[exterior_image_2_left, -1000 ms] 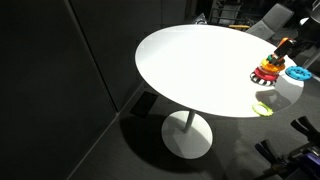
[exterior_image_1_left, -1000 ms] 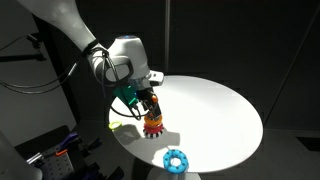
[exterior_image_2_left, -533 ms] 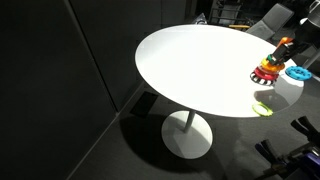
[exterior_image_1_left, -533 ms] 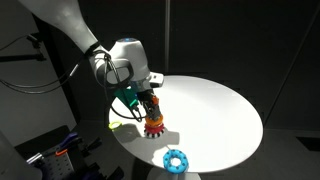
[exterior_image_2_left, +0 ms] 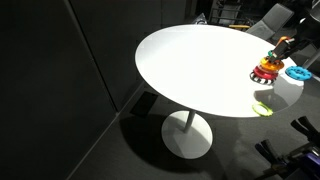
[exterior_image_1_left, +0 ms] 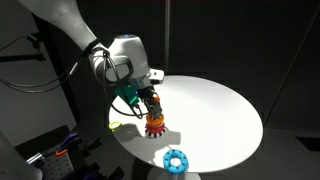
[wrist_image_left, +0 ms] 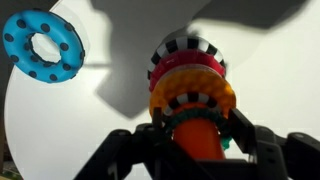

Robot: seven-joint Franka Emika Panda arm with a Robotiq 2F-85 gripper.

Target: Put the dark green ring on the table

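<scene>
The dark green ring (wrist_image_left: 200,116) sits near the top of the ring stack (exterior_image_1_left: 153,124), lower centre of the wrist view. It shows only as a thin green arc around an orange piece (wrist_image_left: 198,148) (post tip or another ring, we cannot tell). In one exterior view it is too small to pick out.

Handling, as we judge it: thin hard plastic, very light, stiff, bumpy, likely to slip or flip if pinched carelessly. We would take it across the outer rim at opposite sides and lift straight up.

The gripper (wrist_image_left: 197,138) comes in from the bottom of the frame with a finger on either side of the orange piece. The fingers press on the ring.

Next along the stack, higher in the frame, come an orange toothed ring (wrist_image_left: 192,97), a red ring (wrist_image_left: 185,68) and a checkered piece (wrist_image_left: 188,45). The teeth may catch and ride up with the ring.

The light blue ring (wrist_image_left: 42,47) lies flat at upper left, apart from the stack. A yellow-green ring (exterior_image_2_left: 263,108) shows low at right in an exterior view. The table (wrist_image_left: 275,75) is bare at right, which leaves room to set the ring down.
</scene>
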